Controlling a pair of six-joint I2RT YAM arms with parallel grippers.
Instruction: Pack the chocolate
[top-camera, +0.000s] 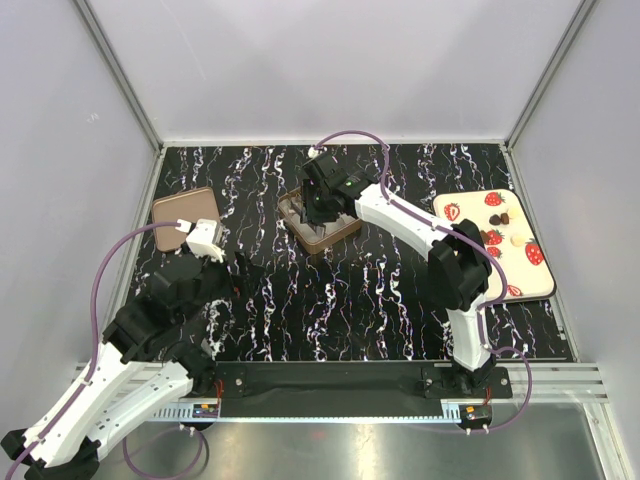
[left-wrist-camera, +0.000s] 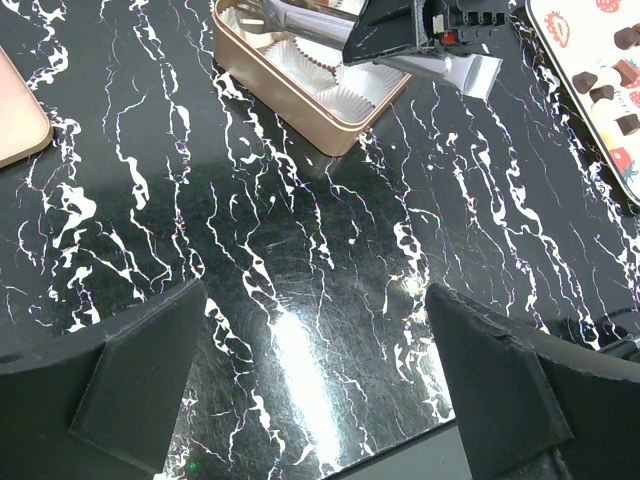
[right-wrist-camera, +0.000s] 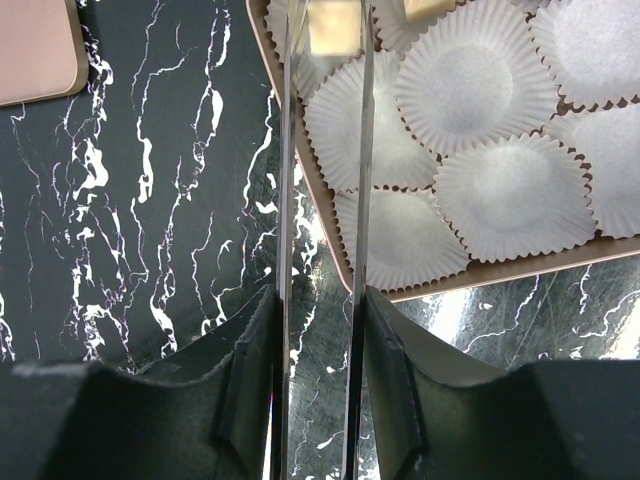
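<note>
Chocolate (top-camera: 497, 218) in two places. Mostly on the cream tray (top-camera: 540, 275) with red strawberry prints, at the right edge of the black marbled worktop (top-camera: 380, 300): tiny bite-sized pieces, dark brown, squarish or round as seen from the left wrist, with one or two pale ones visible from above, lying apart from one another among the prints. Also one pale tan square piece (right-wrist-camera: 335, 27), smooth and flat-faced, between the long thin metal blades of the right gripper (right-wrist-camera: 328, 10): jaws narrow but opening, above the white fluted paper cups (right-wrist-camera: 470, 85) at one corner of the gold box (left-wrist-camera: 290, 105), toward the middle of the far edge. Possibly a second tan piece at the top border of the right wrist view, too cropped to tell. Toward the far left corner, a pinkish-brown lid (top-camera: 175, 207) lying flat, partly hidden by the left arm from above. Left gripper (left-wrist-camera: 320, 350) over bare marble in the near left part of the worktop, jaws wide with nothing between them, well apart from box and tray.
</note>
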